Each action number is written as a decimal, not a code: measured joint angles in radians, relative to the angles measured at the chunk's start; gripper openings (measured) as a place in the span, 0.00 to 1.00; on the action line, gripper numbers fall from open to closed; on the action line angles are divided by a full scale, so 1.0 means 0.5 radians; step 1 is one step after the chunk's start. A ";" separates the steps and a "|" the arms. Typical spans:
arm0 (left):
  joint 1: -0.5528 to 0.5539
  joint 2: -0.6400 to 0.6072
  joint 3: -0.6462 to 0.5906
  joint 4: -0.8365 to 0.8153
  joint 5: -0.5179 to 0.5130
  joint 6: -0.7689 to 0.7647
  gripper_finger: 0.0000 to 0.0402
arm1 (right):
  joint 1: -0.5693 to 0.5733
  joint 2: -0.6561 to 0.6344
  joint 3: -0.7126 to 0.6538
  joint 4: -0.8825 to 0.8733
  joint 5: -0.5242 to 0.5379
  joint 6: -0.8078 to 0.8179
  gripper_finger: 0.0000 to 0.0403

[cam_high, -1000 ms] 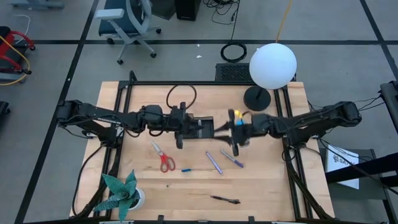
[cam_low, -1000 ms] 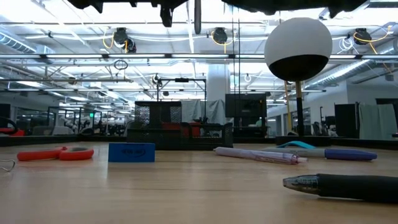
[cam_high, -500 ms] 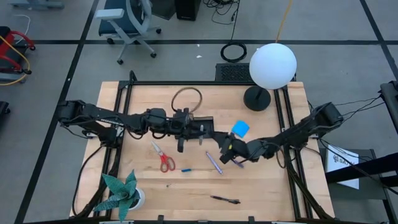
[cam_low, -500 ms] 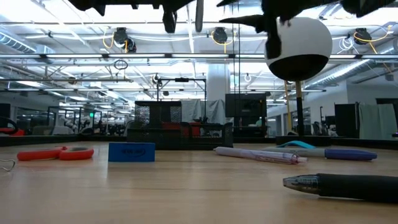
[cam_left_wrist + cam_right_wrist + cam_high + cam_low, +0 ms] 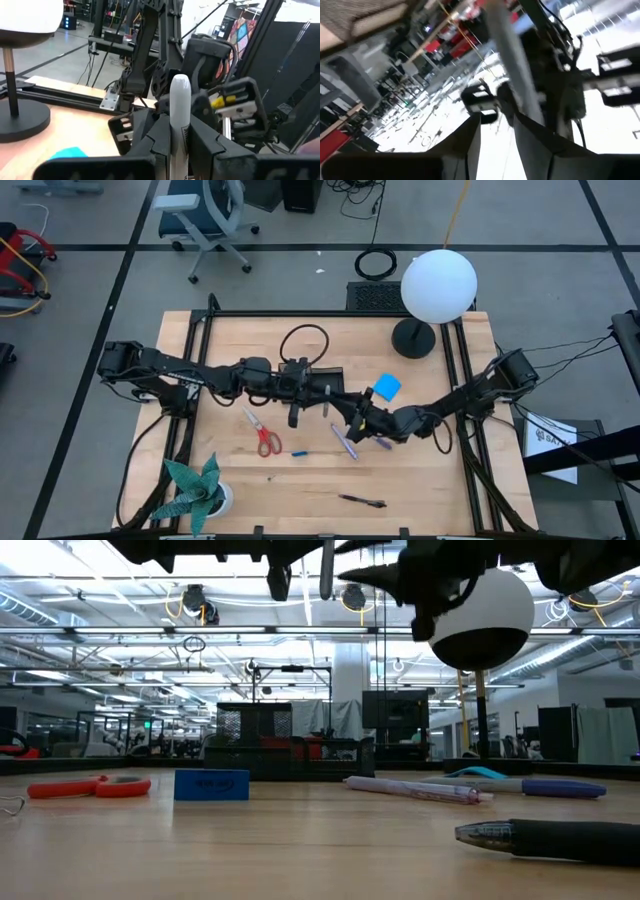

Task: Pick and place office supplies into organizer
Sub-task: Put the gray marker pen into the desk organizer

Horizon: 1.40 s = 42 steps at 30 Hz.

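My left gripper [image 5: 335,393] is over the table's middle, shut on a silver pen [image 5: 179,115]. That pen shows in the low view [image 5: 327,568] high above the table. My right gripper [image 5: 352,420] is just near-side of it, open, above the two purple pens [image 5: 347,442] lying flat. In the right wrist view its fingers stand beside the silver pen [image 5: 512,65]. Red-handled scissors [image 5: 263,433], the tiny blue piece [image 5: 299,452], the blue notepad [image 5: 386,387] and a dark pen [image 5: 362,501] lie on the table. The black organizer [image 5: 290,765] is mostly hidden under my left gripper in the high view. My left gripper pinches the silver pen's shaft [image 5: 178,145] between its two fingers. The fingers come level from the table's left and lie across the pen. The pen stands upright, lifted clear of the table.
A lamp with a white globe [image 5: 438,285] and a round black base [image 5: 412,338] stands at the far right. A teal paper-leaf plant [image 5: 195,490] sits at the near left corner. A black cable loop [image 5: 303,340] lies behind the left arm.
My right gripper has swung from beside my left gripper toward the table's near edge and leftward, tipping upward, and the blue notepad has come into view. My left gripper has shifted slightly right, still holding the silver pen.
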 joint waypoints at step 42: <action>-0.034 -0.002 -0.001 0.090 -0.006 -0.010 0.10 | -0.058 -0.015 0.002 -0.286 -0.429 0.069 0.29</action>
